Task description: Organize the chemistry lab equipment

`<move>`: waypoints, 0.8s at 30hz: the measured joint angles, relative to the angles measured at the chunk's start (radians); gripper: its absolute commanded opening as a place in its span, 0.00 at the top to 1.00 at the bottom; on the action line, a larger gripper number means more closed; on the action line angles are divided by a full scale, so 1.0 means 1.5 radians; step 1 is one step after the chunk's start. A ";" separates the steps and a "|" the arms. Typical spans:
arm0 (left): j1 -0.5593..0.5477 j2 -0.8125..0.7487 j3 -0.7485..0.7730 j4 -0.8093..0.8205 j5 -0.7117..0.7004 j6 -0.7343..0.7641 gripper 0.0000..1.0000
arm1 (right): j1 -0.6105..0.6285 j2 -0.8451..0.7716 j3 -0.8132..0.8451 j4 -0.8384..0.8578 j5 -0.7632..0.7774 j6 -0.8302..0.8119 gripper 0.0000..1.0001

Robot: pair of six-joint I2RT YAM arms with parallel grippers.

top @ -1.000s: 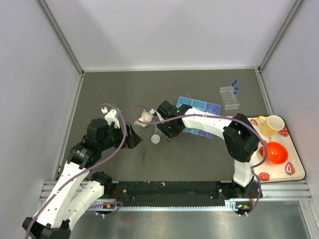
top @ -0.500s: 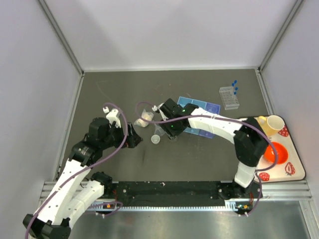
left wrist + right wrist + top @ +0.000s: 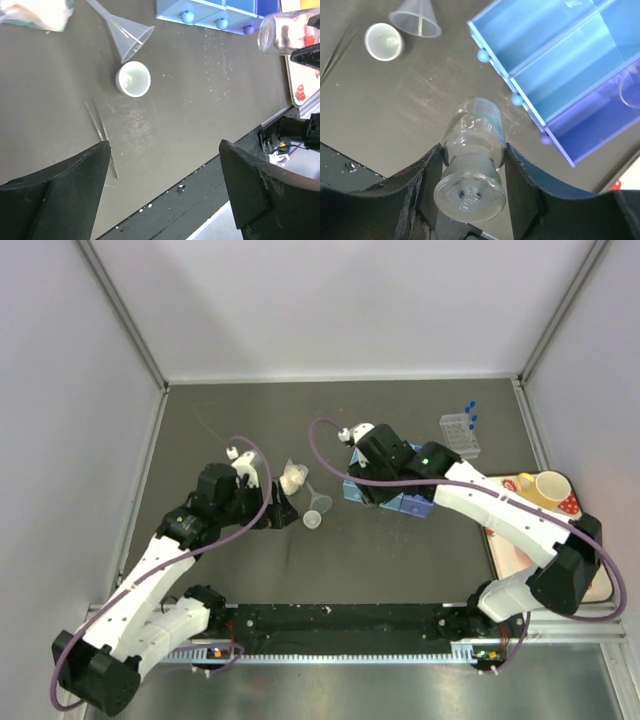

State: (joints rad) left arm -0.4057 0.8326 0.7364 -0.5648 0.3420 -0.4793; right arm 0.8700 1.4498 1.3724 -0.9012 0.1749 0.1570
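Swung rightward since earlier, right gripper point(image 3: 472, 150) clamps a clear, round-shouldered glass flask point(image 3: 472, 120); blue drawers point(image 3: 555, 75) lie beyond its tips. Left gripper point(image 3: 162, 185) gapes empty.

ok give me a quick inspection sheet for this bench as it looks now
surface: dark table, white flecks on it
job's things: funnel lying beside small white cup; tube rack far right
clutter: yellow mug on strawberry tray; crumpled bag; blue drawer box
grippers: left gripper open, empty; right gripper shut on glass bottle
cables: purple cables loop off both arms
surroundings: grey walls
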 measured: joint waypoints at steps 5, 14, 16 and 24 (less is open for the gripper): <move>-0.063 0.060 0.023 0.042 0.002 -0.033 0.06 | -0.057 -0.043 -0.022 -0.026 0.028 0.021 0.82; -0.235 0.240 0.110 0.151 -0.031 -0.102 0.07 | -0.189 -0.068 -0.046 -0.038 0.077 0.052 0.82; -0.242 0.284 0.124 0.174 -0.029 -0.115 0.07 | -0.210 -0.068 -0.047 -0.038 0.080 0.055 0.82; -0.244 0.406 0.161 0.225 -0.027 -0.148 0.07 | -0.248 -0.039 -0.051 -0.030 0.104 0.063 0.83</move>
State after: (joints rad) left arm -0.7723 1.4418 0.9775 -0.2272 0.3019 -0.7017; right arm 0.4984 1.3918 1.2961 -0.9455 0.3305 0.2512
